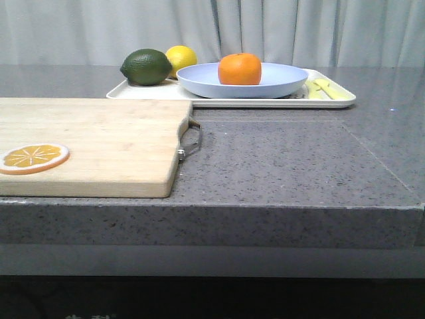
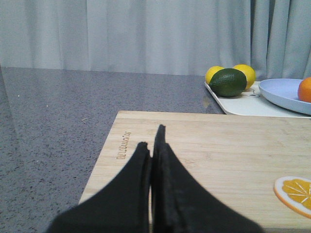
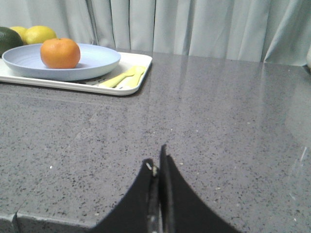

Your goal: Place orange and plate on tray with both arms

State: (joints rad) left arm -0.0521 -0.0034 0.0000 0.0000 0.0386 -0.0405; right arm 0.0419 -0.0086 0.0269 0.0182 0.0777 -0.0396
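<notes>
The orange [image 1: 240, 69] sits in the lavender-blue plate [image 1: 279, 85], and the plate rests on the cream-white tray [image 1: 332, 101] at the back of the table. The orange [image 3: 60, 53], the plate [image 3: 97, 60] and the tray [image 3: 131, 87] also show in the right wrist view; the left wrist view shows the orange's edge [image 2: 306, 90], plate [image 2: 282, 92] and tray [image 2: 243, 104]. My left gripper [image 2: 151, 138] is shut and empty above the wooden cutting board. My right gripper [image 3: 156, 162] is shut and empty over bare table near the front edge. Neither gripper shows in the front view.
A wooden cutting board [image 1: 99, 143] with a metal handle [image 1: 191, 141] lies at the front left, an orange slice disc [image 1: 33, 157] on it. A dark green fruit [image 1: 146, 67] and a yellow lemon [image 1: 180, 60] sit on the tray's left end, pale yellow cutlery [image 1: 324, 88] on its right end.
</notes>
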